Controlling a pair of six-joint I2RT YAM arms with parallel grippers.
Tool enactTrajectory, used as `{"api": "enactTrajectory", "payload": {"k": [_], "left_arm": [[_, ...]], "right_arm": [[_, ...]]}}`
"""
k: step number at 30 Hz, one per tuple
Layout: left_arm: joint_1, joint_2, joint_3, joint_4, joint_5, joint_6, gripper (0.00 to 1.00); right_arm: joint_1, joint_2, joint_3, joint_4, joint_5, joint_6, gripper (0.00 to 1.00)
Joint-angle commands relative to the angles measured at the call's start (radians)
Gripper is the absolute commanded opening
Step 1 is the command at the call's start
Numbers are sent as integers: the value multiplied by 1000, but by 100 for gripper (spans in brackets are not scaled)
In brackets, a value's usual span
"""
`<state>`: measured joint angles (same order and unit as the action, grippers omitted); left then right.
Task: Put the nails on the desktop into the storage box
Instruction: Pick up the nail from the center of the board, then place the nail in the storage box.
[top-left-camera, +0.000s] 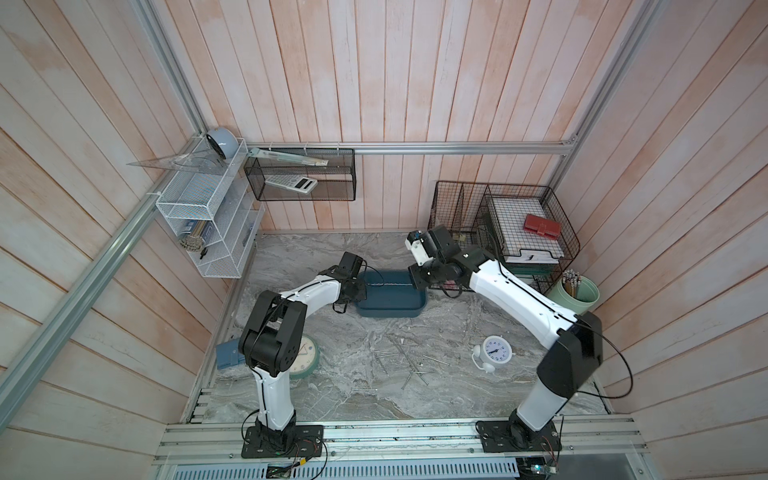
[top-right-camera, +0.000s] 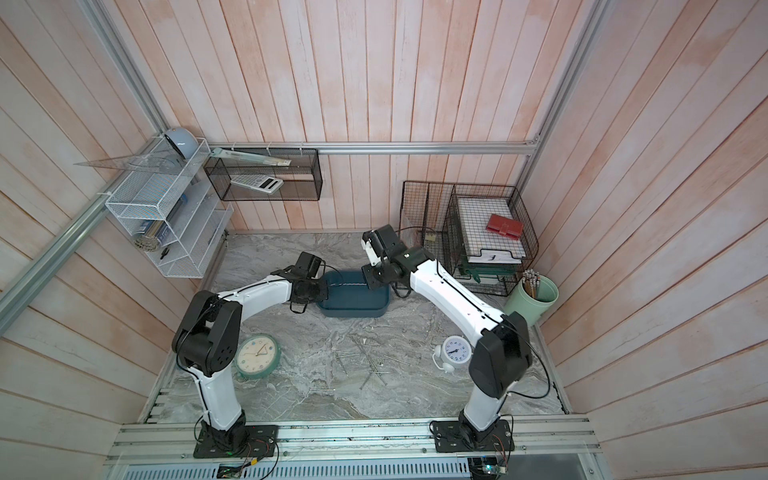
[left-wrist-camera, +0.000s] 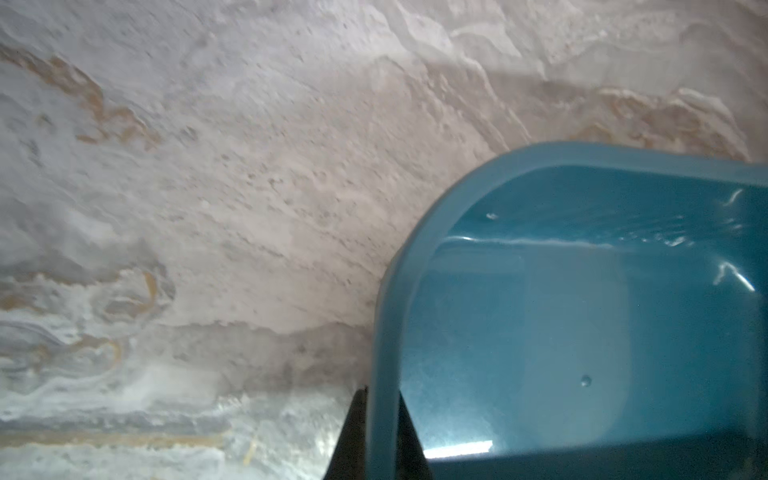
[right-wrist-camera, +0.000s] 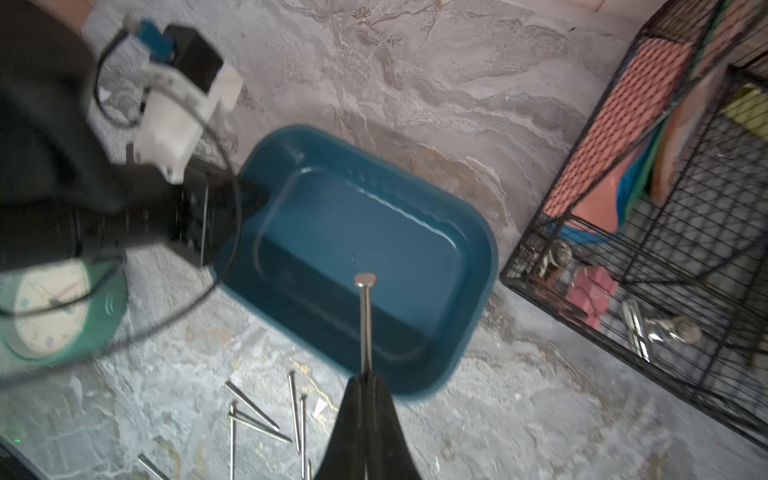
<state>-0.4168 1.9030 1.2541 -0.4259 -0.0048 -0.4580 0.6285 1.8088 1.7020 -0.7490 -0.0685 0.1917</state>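
At lower centre the right tool (right-wrist-camera: 365, 376) pinches one thin silver-grey metal nail (right-wrist-camera: 365, 324) by its tip above the shallow teal-blue plastic storage box (right-wrist-camera: 353, 220), whose rim the left tool (left-wrist-camera: 380, 432) clamps, so slim a hold that the nail may pivot and fall onto the marble bench (right-wrist-camera: 519, 415).

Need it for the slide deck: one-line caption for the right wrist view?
Right gripper holds a nail over the storage box, left gripper clamps its rim; loose nails on the desktop.
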Motion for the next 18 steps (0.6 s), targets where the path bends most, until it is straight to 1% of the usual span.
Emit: {"api": "enactTrajectory", "payload": {"k": [1,3,7,10,15,16,17,18], "left_arm": [[-21,-43,-38,-54,13,-45,0],[-25,-51,-54,-45,9,-67,0],[-28,-45,-70,-28,-18,-104,0],[-32,-45,-78,-4,-41,-124,0],[-34,-41,-81,12,-43,-133,0],[-34,-40,-83,14,-44,-135,0],[-34,-37,-85,15,-45,-136,0],[-34,-35,-85,15,-46,-137,0]], "right_arm": [[-5,171,138,-139,-173,23,0],[-1,215,164,-183,-193,37,0],[8,169,22,-77,-224,100,0],[8,143,-41,-43,-246,139,0],[-8,175,-82,-42,-215,169,0],[-17,183,-86,-32,-217,177,4],[-24,187,-84,-28,-218,185,22],[-28,187,-84,-22,-224,186,33]]}}
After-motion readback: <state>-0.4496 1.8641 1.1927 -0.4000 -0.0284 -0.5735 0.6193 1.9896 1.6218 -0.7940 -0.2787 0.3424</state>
